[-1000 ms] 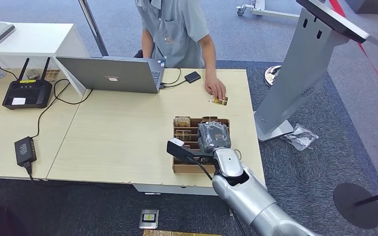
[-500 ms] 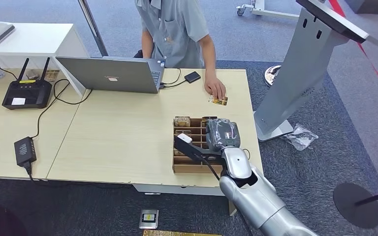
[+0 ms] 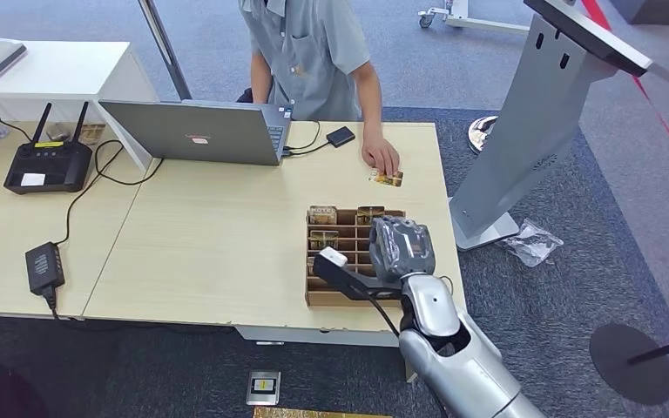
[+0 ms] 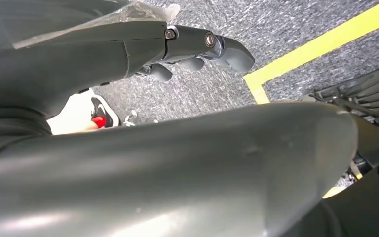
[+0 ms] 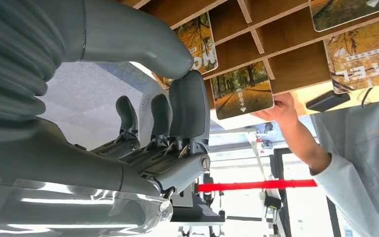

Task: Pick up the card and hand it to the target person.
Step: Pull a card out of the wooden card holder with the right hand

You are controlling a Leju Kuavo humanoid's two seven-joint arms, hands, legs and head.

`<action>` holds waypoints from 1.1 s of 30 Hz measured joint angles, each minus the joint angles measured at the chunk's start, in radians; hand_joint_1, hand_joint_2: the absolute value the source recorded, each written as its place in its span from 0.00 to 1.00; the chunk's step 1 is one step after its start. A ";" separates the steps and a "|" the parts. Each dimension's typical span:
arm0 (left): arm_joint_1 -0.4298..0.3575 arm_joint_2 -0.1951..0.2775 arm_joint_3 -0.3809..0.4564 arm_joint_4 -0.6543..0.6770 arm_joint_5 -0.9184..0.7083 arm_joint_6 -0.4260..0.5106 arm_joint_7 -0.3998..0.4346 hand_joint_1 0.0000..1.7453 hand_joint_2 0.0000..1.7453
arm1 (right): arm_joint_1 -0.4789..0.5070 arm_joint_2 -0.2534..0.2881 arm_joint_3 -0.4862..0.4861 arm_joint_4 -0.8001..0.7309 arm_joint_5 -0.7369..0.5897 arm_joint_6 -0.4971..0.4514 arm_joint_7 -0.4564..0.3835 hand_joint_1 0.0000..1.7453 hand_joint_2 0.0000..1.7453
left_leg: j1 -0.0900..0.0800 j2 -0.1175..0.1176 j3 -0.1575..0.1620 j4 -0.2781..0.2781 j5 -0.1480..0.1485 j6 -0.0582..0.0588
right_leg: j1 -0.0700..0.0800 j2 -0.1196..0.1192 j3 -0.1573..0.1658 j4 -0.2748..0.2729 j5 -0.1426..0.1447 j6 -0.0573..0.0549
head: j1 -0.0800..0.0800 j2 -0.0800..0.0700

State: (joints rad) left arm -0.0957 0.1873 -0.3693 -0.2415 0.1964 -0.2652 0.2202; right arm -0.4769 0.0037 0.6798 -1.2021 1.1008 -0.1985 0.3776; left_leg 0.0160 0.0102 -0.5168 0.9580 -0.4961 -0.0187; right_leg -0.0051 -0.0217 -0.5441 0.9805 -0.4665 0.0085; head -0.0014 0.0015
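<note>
A wooden card box (image 3: 324,296) sits near the table's front right edge, with autumn-photo hotel cards (image 5: 243,90) standing in its compartments. My right hand (image 3: 399,246) hovers over the box's right side. In the right wrist view its thumb (image 5: 143,42) and a finger (image 5: 190,106) pinch the edge of one card (image 5: 202,42) over the box. The person (image 3: 309,52) stands behind the table, one hand (image 3: 381,157) resting by a card (image 3: 388,178) that lies flat. My left hand (image 4: 197,49) hangs over grey carpet, holding nothing, fingers loosely bent.
A laptop (image 3: 196,131) and a small black device (image 3: 341,136) lie at the table's back. A router (image 3: 48,164) and a power brick (image 3: 43,264) are on the left. A grey kiosk stand (image 3: 540,113) rises right of the table.
My right hand has moved right and toward me, from over the box's middle to its right side. The person's hand and the flat card have not moved.
</note>
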 joint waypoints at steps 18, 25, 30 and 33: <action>-0.028 0.000 0.000 -0.001 -0.029 -0.002 0.013 0.00 0.00 | -0.030 -0.006 0.003 -0.011 -0.002 -0.002 -0.009 0.52 1.00 | 0.000 0.000 0.000 0.000 0.000 0.000 | 0.000 0.000 0.000 0.000 0.000 0.000 | 0.000 0.000; -0.040 -0.001 0.000 -0.002 -0.037 -0.003 0.024 0.00 0.00 | -0.058 -0.006 0.003 0.040 -0.005 -0.011 -0.005 0.53 1.00 | 0.000 0.000 0.000 0.000 0.000 0.000 | 0.000 0.000 0.000 0.000 0.000 0.000 | 0.000 0.000; -0.046 -0.004 0.000 -0.003 -0.045 -0.003 0.029 0.00 0.00 | -0.073 -0.005 0.002 0.079 -0.006 -0.017 -0.003 0.53 1.00 | 0.000 0.000 0.000 0.000 0.000 0.000 | 0.000 0.000 0.000 0.000 0.000 0.000 | 0.000 0.000; -0.050 -0.004 0.000 -0.003 -0.050 -0.003 0.031 0.00 0.00 | -0.078 -0.005 0.002 0.101 -0.008 -0.018 -0.001 0.53 1.00 | 0.000 0.000 0.000 0.000 0.000 0.000 | 0.000 0.000 0.000 0.000 0.000 0.000 | 0.000 0.000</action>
State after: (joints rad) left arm -0.1455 0.1832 -0.3697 -0.2446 0.1468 -0.2686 0.2514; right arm -0.5548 -0.0011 0.6821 -1.1016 1.0931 -0.2165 0.3769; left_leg 0.0160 0.0100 -0.5169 0.9581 -0.4961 -0.0186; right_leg -0.0051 -0.0218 -0.5439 0.9805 -0.4665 0.0084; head -0.0015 0.0015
